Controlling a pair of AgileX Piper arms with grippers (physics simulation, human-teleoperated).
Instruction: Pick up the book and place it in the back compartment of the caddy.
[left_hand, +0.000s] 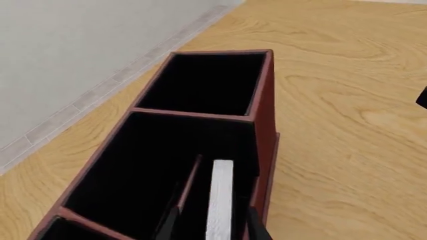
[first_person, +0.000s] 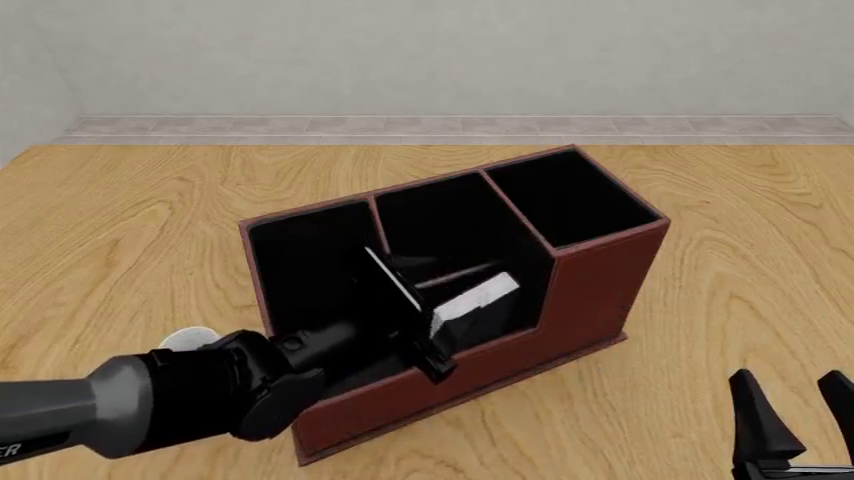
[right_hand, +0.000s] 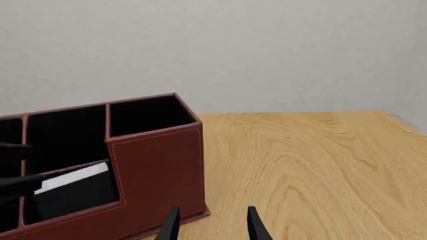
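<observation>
Book: the black-covered book (first_person: 470, 300) stands tilted inside the back compartment (first_person: 501, 310), white pages up, behind the caddy's lowered wall.
Left tool: the left tool (first_person: 407, 305) reaches into that cell, fingers open on either side of the book.
Caddy: the reddish-brown caddy (first_person: 587, 290) sits mid-bench (first_person: 134, 220); a low divider (left_hand: 189, 182) runs just beside the book.
Right tool: the right tool (right_hand: 210, 225) hovers open, well apart from the caddy.
Nearby: a white object (first_person: 187, 338) peeks out behind the left arm.
</observation>
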